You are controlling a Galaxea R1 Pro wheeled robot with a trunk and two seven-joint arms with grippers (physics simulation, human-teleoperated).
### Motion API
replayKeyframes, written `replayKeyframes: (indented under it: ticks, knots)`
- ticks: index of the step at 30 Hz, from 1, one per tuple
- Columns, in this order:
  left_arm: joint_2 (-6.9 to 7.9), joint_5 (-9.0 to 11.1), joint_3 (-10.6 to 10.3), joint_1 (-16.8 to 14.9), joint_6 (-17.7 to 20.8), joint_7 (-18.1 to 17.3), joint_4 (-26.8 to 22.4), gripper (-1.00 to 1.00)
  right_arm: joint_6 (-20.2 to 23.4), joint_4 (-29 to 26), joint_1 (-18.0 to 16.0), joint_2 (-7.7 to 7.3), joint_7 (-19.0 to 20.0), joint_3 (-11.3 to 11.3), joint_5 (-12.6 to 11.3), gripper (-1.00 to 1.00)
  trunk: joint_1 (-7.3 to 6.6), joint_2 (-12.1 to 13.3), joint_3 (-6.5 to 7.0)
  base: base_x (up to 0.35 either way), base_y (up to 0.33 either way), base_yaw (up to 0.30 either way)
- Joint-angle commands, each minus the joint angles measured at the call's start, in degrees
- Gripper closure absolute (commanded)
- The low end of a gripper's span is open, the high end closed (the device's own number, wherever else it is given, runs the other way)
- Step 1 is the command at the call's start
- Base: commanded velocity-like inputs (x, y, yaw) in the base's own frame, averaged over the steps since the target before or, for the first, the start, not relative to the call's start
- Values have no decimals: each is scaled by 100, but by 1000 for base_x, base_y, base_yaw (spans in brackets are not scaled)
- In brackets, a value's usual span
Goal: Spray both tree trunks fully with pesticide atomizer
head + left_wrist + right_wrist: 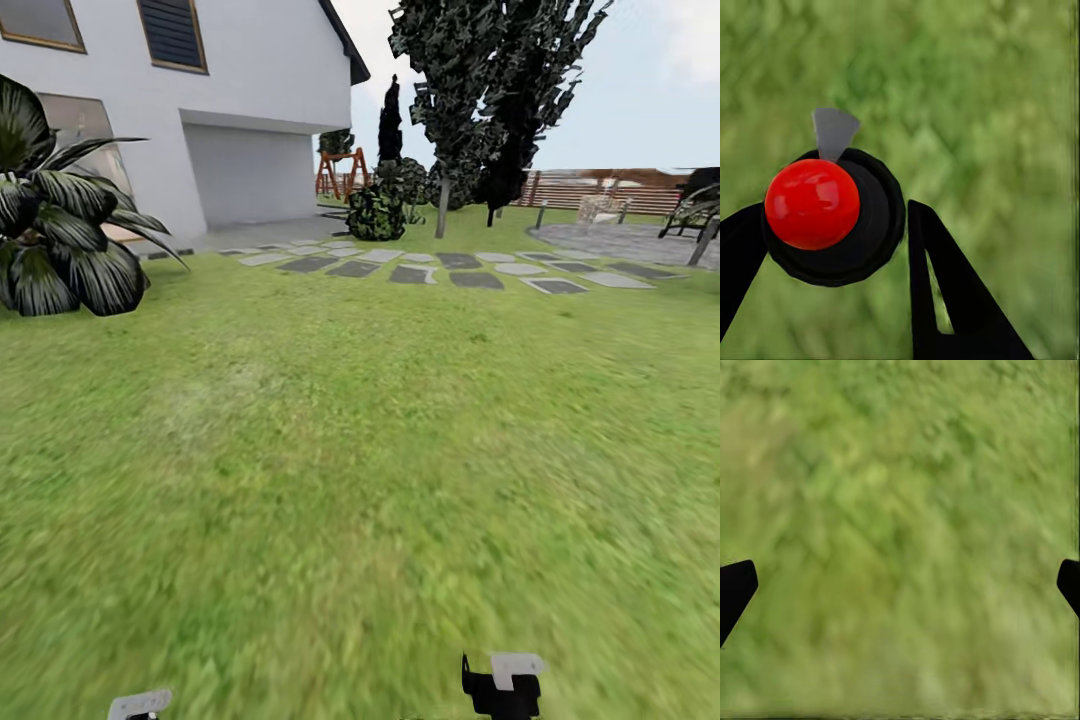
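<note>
pesticide atomizer (832,217) is sitting between the two black fingers of the left hand (840,247) in the left wrist view: a black round body with a red ball top and a small grey nozzle tab, one finger (739,255) touching its side and the other (945,292) just beside it. whether the hand is actually gripping it cannot be told. blurred grass (982,112) is lying under it.

in the head view, going left to right: a dark broad-leaved plant (60,220) is standing at the lawn's left edge, beside a white house (220,110) with a garage door. a row of grey stepping stones (450,268) is running across the lawn (360,450). behind it a round dark bush (377,212), a thin-stemmed dark tree (480,90) and a brown slat fence (600,188) are standing. a paved patch (620,240) is lying at far right. two light grey arm parts are showing at the bottom edge, too little to read either hand there.

right hand (900,585) is hanging wide open over grass, its fingertips (735,592) well apart, holding nothing.
</note>
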Motion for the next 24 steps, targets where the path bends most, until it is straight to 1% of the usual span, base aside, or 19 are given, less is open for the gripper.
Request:
replayKeyframes:
  ticks: [1, 18, 24]
  knots:
    - [0, -2, 1, 0, 1, -2, -1, 100, 0, 0, 1, 0, 0, -1, 0, -100, 0, 0, 0, 0, 0, -300]
    - [0, -6, 1, 0, 1, 2, -1, 100, 0, 0, 0, 0, 0, -1, 3, -100, 0, 0, -1, 0, 0, -300]
    - [0, -6, 1, 0, 1, 2, -1, 100, 0, 0, 0, 0, 0, -1, 1, -100, 0, 0, -20, 0, 0, -292]
